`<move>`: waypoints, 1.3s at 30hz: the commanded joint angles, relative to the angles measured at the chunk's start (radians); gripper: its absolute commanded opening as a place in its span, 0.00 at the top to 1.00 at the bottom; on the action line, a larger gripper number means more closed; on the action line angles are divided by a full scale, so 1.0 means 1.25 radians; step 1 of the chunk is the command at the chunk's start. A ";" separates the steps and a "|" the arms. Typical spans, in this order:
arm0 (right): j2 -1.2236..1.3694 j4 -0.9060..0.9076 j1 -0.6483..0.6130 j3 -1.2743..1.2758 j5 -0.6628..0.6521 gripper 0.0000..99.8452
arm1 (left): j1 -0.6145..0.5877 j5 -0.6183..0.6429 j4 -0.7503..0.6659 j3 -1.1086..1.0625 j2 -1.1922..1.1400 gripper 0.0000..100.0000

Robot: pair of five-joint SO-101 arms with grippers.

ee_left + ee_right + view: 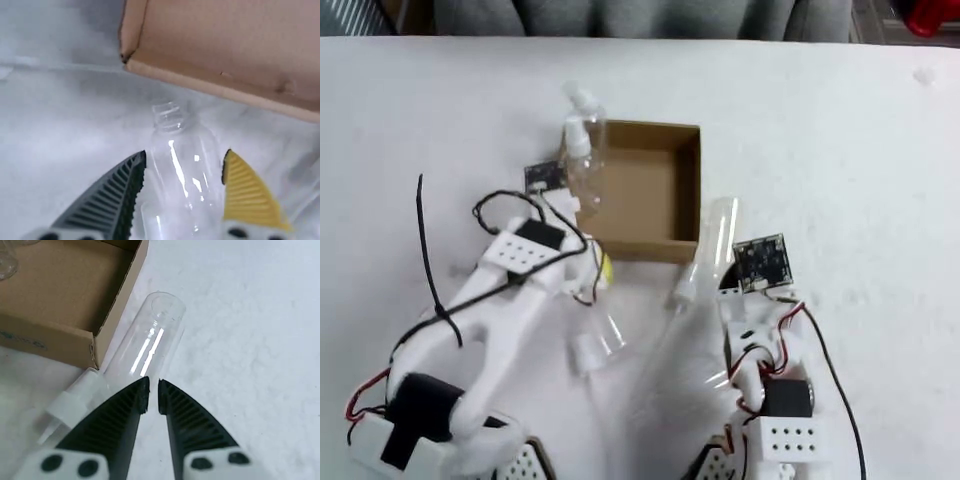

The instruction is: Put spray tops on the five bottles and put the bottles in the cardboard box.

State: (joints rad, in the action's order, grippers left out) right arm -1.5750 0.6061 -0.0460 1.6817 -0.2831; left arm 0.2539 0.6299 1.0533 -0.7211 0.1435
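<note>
Here, white table (840,130), cardboard box (650,190) central; left gripper (185,155), seven o'clock of box, jaws apart astride uncapped bottle (172,125); right gripper (152,385), five o'clock, jaws together.

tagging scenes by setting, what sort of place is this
Probably a robotics lab or workshop bench: a small white left arm and right arm with exposed wiring sit on a white table, a bare circuit board nearby, with a cardboard box and clear plastic bottles as practice items.

White table (840,120); grey furniture (620,15) behind; red object (935,15) far corner.
</note>
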 commanded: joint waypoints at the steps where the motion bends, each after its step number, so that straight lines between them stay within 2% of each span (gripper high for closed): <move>1: -0.010 -0.002 0.015 0.011 -0.010 0.99 | -0.037 -0.020 0.026 0.009 -0.010 0.68; 4: -0.010 -0.002 0.015 0.011 -0.010 0.99 | -0.037 -0.020 0.026 0.005 -0.010 0.64; 8: -0.010 -0.002 0.015 0.011 -0.010 0.99 | -0.037 -0.020 0.026 0.002 -0.017 0.65; 19: -0.010 -0.002 0.015 0.011 -0.010 0.99 | -0.010 -0.020 0.018 -0.005 -0.021 0.78; 29: -0.010 -0.002 0.018 0.011 -0.010 0.99 | 0.001 -0.026 0.012 0.058 -0.125 0.89; 32: -0.010 -0.002 0.018 0.011 -0.010 0.99 | -0.023 -0.027 0.014 0.072 -0.125 0.83; 37: -0.010 -0.002 0.018 0.011 -0.011 0.99 | -0.048 -0.063 0.015 0.077 -0.125 0.66; 39: -0.010 -0.002 0.018 0.011 -0.011 0.99 | -0.044 -0.065 0.039 0.081 -0.123 0.65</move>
State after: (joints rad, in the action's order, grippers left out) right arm -1.5750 0.6061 -0.0368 1.6817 -0.2831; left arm 0.2064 0.5685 1.0733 -0.6536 -0.0299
